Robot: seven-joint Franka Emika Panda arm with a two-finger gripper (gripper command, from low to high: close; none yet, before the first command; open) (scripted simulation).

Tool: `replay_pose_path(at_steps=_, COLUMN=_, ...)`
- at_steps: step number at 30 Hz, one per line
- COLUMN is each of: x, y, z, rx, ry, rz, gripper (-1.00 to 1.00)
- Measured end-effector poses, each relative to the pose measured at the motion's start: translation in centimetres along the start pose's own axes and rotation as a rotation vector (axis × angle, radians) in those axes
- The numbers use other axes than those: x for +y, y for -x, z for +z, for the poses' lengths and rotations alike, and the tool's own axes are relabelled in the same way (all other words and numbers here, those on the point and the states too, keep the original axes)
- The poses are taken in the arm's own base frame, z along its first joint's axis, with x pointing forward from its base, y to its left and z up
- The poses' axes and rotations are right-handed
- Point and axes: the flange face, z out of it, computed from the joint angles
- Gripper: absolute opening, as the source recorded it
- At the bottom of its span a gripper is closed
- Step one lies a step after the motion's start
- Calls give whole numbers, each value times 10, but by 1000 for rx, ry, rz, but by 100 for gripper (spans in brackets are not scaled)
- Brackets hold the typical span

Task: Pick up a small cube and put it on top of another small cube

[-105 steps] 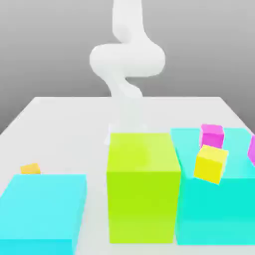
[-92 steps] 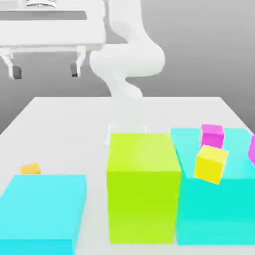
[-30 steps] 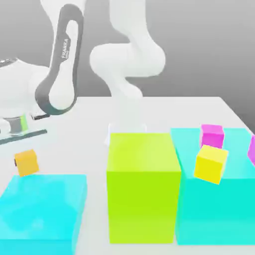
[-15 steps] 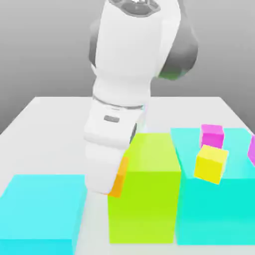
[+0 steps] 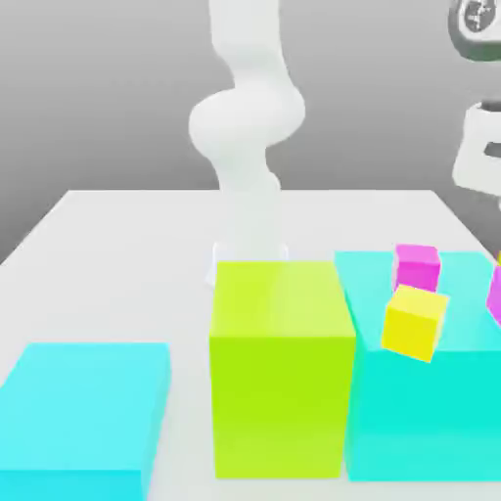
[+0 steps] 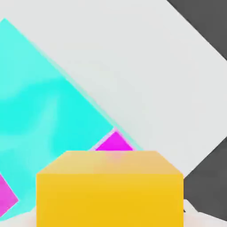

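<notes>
Orange cube (image 6: 110,188): close under the hand camera, above a magenta cube (image 6: 114,142) on the cyan block (image 6: 40,115).
Claw: clamped on the orange cube.
Arm (image 5: 478,127): at the exterior view's right.
Lime block (image 5: 282,362): centre.

In your hand view the orange cube (image 6: 110,188) hides most of a magenta cube (image 6: 113,142) on the cyan block (image 6: 40,115). Your exterior view cuts off that same magenta cube (image 5: 494,292) at that block's right edge, plus the arm (image 5: 479,117).
</notes>
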Motion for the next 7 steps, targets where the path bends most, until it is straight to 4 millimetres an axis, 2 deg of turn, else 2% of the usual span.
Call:
replay_pose_path(at_steps=2, x=0, y=0, z=0, rx=0, ry=0, rz=0, gripper=100)
replay_pose_path(at_steps=3, x=0, y=0, z=8, rx=2, ry=0, rz=-1, gripper=100)
replay_pose_path(at_steps=4, x=0, y=0, z=3, rx=3, ry=1, rz=-2, gripper=100)
replay_pose_path(at_steps=7, x=0, y=0, z=-37, rx=4, ry=2, rz=-2, gripper=100)
